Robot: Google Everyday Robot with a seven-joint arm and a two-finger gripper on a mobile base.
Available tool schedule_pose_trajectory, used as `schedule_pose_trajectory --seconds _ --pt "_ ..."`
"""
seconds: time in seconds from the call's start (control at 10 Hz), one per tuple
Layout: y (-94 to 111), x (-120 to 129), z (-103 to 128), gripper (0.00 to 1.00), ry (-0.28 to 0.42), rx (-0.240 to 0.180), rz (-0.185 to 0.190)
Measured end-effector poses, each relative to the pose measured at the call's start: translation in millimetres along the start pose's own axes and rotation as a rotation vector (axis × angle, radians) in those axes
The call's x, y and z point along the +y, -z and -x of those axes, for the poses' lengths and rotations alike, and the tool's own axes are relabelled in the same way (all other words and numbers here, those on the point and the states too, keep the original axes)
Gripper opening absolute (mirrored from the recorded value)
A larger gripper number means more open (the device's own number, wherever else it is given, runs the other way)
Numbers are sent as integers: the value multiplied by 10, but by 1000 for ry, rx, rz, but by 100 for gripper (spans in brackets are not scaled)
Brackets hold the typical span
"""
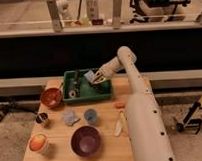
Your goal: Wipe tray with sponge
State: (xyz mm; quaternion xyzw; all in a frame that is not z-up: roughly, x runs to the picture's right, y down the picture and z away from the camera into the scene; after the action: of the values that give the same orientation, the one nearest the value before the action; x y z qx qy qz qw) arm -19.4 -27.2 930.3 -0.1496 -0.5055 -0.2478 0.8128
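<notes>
A green tray [103,96] sits at the back of the wooden table. My gripper [96,79] reaches into it from the right, at the end of the white arm [128,69]. A light blue sponge [89,76] is right at the gripper's tip, over the tray's middle. A dark utensil [76,78] and a small round object [72,94] lie in the tray's left half.
On the table stand a red-brown bowl [51,97], a small dark cup [43,119], a crumpled grey-blue cloth [71,117], a small blue cup [90,115], a purple bowl [86,141], an orange-and-white object [38,143], a carrot [119,104] and a pale yellow object.
</notes>
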Motion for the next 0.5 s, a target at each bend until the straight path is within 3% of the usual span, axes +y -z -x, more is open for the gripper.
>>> schedule_pose_trajectory --seconds 0.2,0.3,0.5 --pt "-72 174 40 0 12 -89 0" --pt "-91 193 74 0 19 -111 -6" --pt "-69 267 79 0 19 -76 -28"
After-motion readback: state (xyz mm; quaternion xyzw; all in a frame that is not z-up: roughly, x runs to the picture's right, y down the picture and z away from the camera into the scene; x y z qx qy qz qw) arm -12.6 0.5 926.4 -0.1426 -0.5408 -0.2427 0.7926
